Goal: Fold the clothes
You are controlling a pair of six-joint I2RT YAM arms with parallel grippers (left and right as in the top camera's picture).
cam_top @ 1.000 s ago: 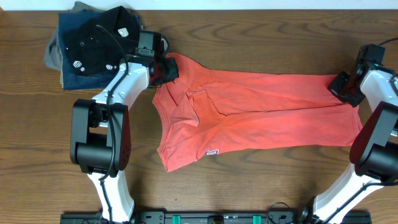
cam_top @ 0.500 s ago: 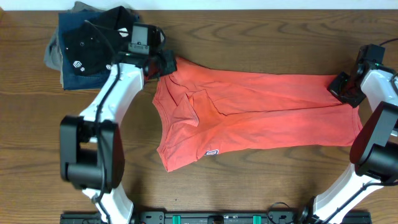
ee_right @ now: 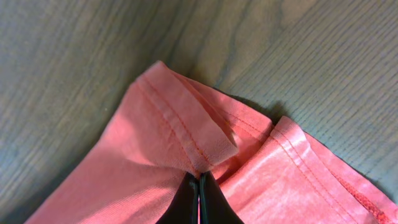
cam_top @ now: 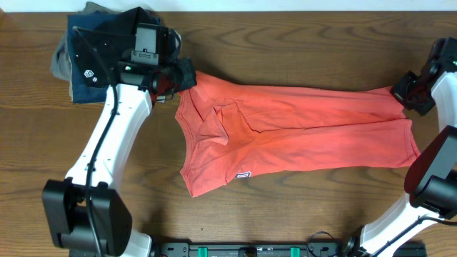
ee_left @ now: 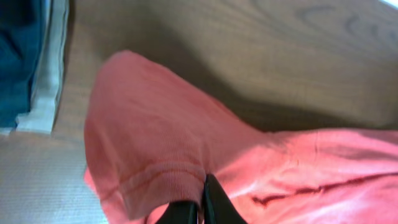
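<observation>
- We see the red-orange T-shirt partly lifted off the desk by its far edge with its long axis running left to right. The wider, rumpled end is on the left and the hem end is on the right.
- The left tool is at the shirt's far-left corner. In the left wrist view its tips are pressed together on a ribbed, stitched edge of the cloth, so we read it as pinching the shirt there.
- The right tool is at the far-right corner. The right wrist view shows its tips squeezed onto the doubled-over hem, again a pinch on the shirt.
- The relation that matters is that both pinches sit on the far edge, one at each end. The whole body of the shirt lies on the near side of the line between the two tools.
- We judge that a lengthwise fold would mean carrying that far edge toward the near edge, with both arms moving together so the cloth stays taut between them.
- Each arm is nearest its own end, and neither can reach the other's.
- A stack of other garments sits just beside the left tool on its left, so that arm has little room on that side.
- A small label shows near the near edge.
</observation>
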